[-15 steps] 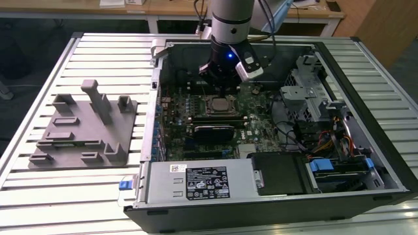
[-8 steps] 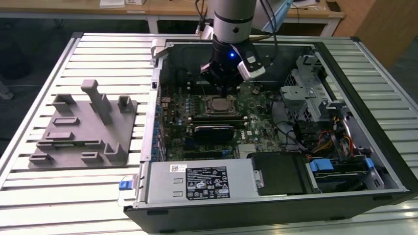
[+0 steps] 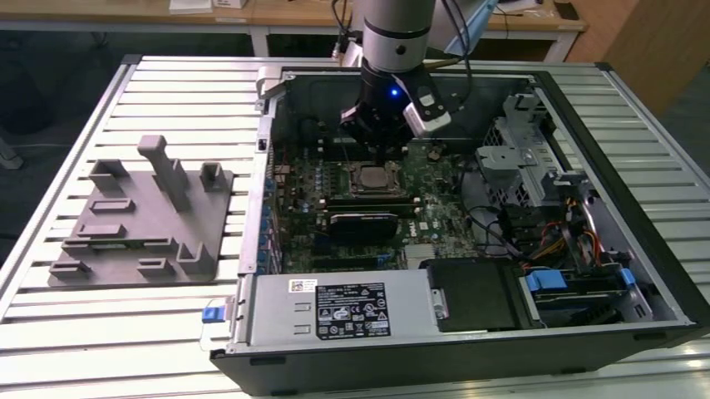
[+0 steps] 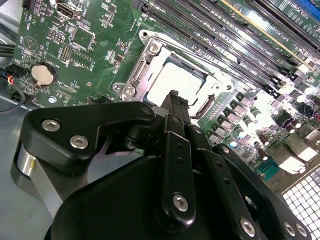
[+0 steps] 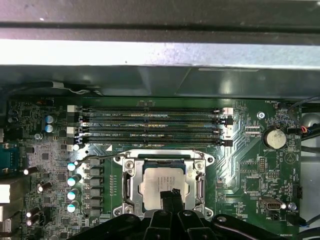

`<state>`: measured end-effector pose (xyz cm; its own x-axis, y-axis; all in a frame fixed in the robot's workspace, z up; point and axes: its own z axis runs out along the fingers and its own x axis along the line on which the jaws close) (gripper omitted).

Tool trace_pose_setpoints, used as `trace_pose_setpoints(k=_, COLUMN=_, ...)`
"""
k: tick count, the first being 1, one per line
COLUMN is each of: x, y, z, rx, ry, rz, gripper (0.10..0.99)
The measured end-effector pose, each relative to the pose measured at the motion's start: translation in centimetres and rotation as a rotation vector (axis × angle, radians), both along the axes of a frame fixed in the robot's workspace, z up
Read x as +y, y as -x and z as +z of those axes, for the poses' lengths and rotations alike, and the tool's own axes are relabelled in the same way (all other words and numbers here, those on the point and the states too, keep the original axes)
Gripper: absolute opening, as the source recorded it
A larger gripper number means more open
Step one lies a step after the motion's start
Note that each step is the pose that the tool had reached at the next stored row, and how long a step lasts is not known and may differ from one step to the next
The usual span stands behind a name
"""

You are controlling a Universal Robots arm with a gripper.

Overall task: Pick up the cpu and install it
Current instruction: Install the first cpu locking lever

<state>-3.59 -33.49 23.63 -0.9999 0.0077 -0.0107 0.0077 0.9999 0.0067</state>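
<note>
We see the cpu (image 5: pixel 162 184) lying flat in the socket frame (image 5: pixel 131 186) on the green motherboard (image 5: pixel 240 165). It is a small square chip with a pale, silvery-grey metal top that catches the light, and the frame's metal bars sit around its edges. In the exterior view the cpu (image 3: pixel 372 174) lies near the middle of the open computer case (image 3: pixel 332 320), towards its far side.

The gripper (image 3: pixel 383 156) hangs straight down over the chip. In both wrist views we find its two black fingers drawn together with barely a slit between them and nothing held in it. The tips of the gripper (image 5: pixel 172 194) are over one edge of the metal top, but we cannot tell whether they touch it.

The memory slots (image 5: pixel 150 127) run just beside the socket. A grey fixture (image 3: pixel 145 216) with upright posts stands on the slatted table (image 3: pixel 66 332), outside the case on the exterior view's left.
</note>
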Motion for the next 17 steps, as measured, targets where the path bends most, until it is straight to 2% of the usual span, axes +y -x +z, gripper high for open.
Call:
trace_pose_setpoints(k=7, x=0.00, y=0.16, z=0.02, rx=0.0001, ry=0.000, rz=0.000, gripper=0.106)
trace_pose_setpoints(k=17, x=0.00, y=2.02, z=0.01, rx=0.0000, ry=0.000, rz=0.000, gripper=0.106)
